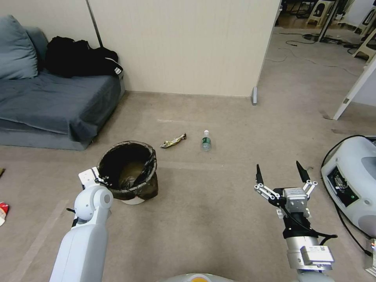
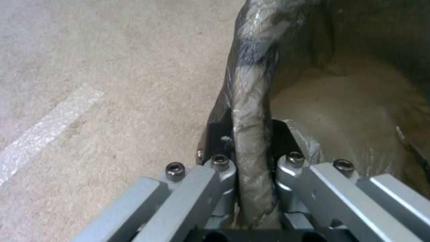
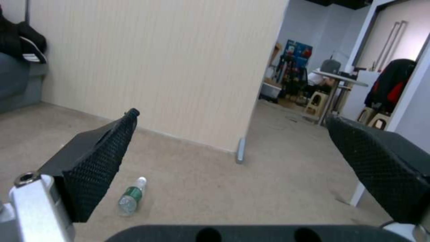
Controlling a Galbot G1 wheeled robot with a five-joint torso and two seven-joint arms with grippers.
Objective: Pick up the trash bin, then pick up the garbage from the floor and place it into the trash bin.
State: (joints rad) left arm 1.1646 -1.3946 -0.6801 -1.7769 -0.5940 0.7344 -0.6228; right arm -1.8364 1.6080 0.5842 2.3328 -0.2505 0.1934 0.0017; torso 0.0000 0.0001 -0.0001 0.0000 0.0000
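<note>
Nearest the robot, the right gripper [image 1: 281,172] hangs over bare carpet [image 1: 203,219] with its two black fingers [image 3: 96,161] spread wide apart and nothing between them. On the other side, the left gripper [image 2: 251,168] is clamped on the rim of the trash bin [image 1: 131,172]: in the left wrist view the bag-wrapped rim runs straight between the two metal fingers [image 2: 219,174], one inside the bin and one outside. The bin stands upright on the floor just ahead of the left arm's wrist, its dark liner [image 1: 150,164] folded over the edge and some brownish paper lying inside. Farther out, past the bin and between the two arms, a crumpled gold foil wrapper [image 1: 173,141] lies on the carpet, and just to its right a small clear bottle [image 1: 206,141] lies on its side; both are well ahead of the open right gripper. A red-and-white wrapper [image 1: 3,211] sits at the far left edge of the floor. Beyond, a grey sofa [image 1: 51,102] carries a heap of black clothes [image 1: 78,56] against the wall.
</note>
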